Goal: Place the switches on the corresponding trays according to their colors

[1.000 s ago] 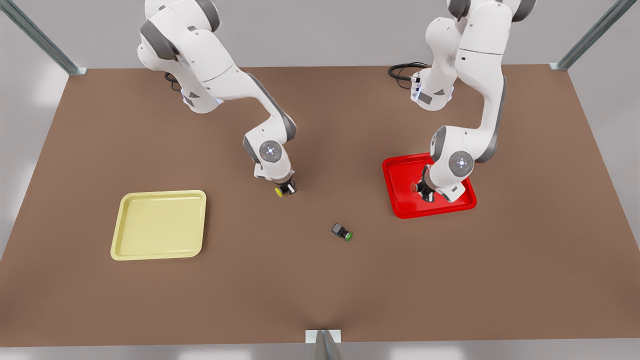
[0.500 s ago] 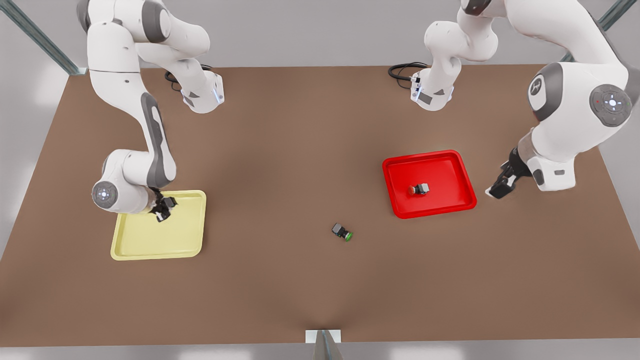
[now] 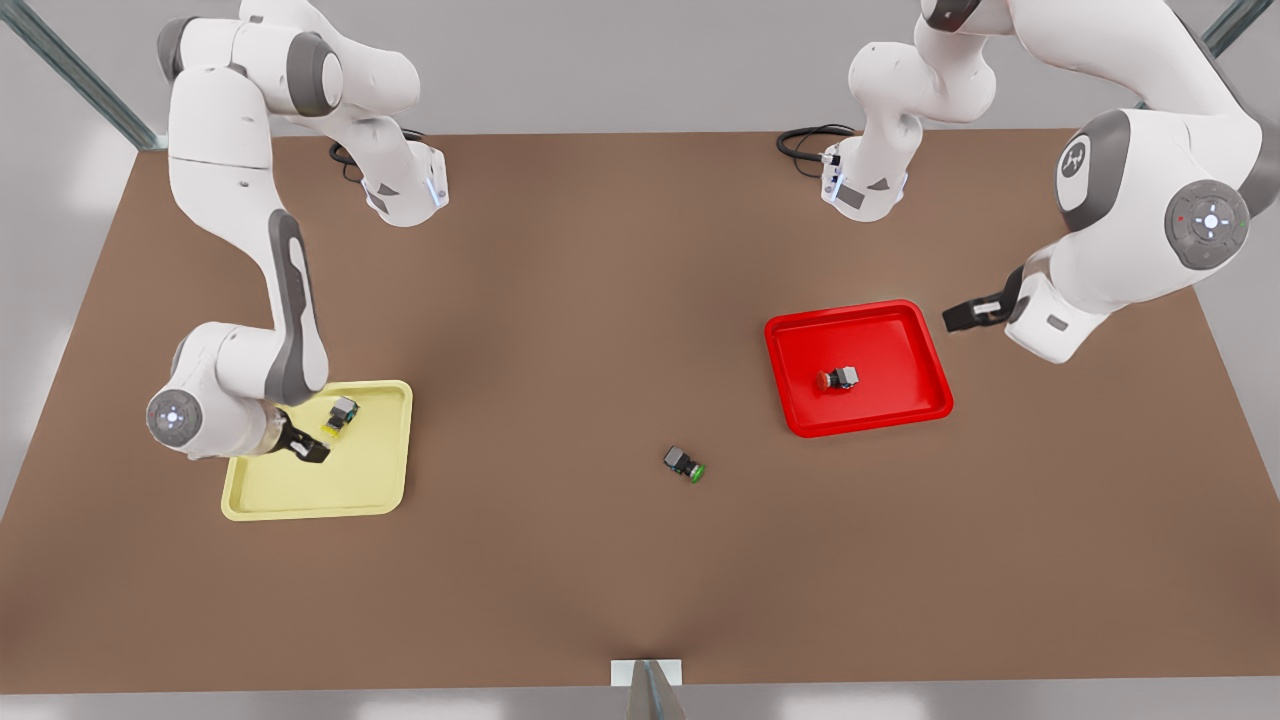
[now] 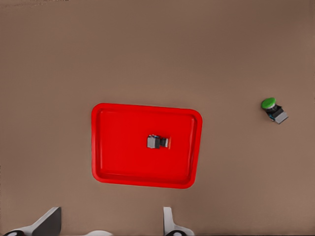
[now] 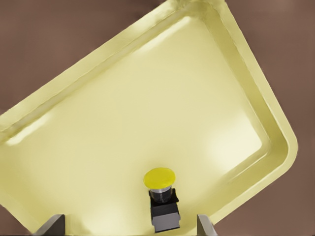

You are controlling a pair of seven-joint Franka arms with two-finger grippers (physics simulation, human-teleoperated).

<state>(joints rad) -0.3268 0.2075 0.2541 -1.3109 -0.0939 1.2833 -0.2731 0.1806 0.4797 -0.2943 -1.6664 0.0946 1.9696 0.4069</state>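
Yellow switch (image 3: 341,414) is seen lying in the yellow tray (image 3: 300,490), red switch (image 3: 838,378) in the red tray (image 3: 790,340). Right hand (image 3: 306,449) and left hand (image 3: 962,315) are both held open, empty. Sorting is judged complete; only withdrawal is called for.

Brown table (image 3: 600,280) carries yellow tray (image 3: 370,480), red tray (image 3: 900,335), green-capped switch (image 3: 685,464)
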